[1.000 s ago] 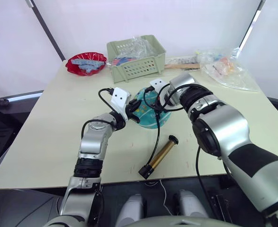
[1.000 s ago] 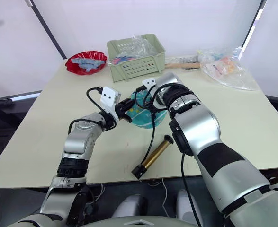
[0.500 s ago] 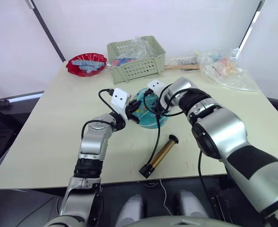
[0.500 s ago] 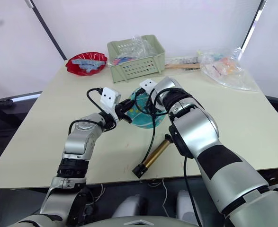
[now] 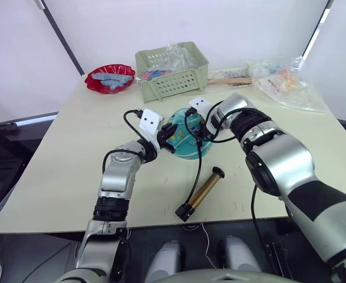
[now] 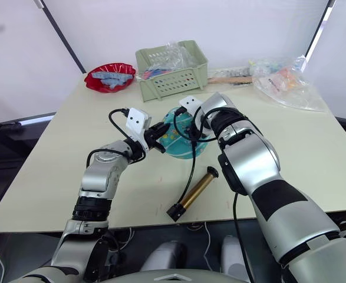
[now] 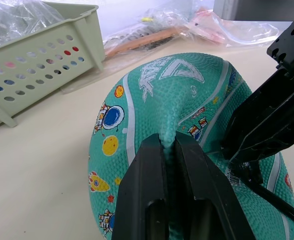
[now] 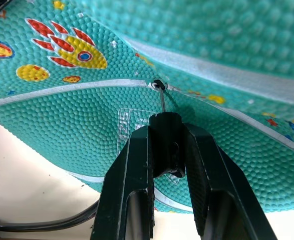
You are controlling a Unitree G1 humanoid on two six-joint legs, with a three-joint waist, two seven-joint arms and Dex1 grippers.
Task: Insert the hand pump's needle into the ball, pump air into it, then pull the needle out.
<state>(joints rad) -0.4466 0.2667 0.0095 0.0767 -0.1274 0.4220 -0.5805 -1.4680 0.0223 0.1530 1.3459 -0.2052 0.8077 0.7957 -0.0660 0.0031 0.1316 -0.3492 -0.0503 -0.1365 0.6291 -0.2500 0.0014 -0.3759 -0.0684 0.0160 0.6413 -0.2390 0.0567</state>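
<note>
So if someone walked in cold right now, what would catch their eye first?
Mid-table, the teal ball, sagging and creased, is pinched in a fold by the left claw. The right claw grips the black fitting of the needle, whose tip sits at the ball's valve hole. Nearer the table's front edge, the gold hand pump lies on its side, untouched.

The needle (image 8: 162,99) ends at the small valve hole in the ball (image 8: 267,45); its tip is hidden, and how deep it sits cannot be told. The needle's black fitting (image 8: 165,145) is half covered by the right gripper (image 8: 166,150), clamped on either side. Beside the left gripper (image 7: 168,155), a pinched fold of the ball disappears between the fingers (image 7: 147,185). The ball runs past the edges of both wrist views.
</note>
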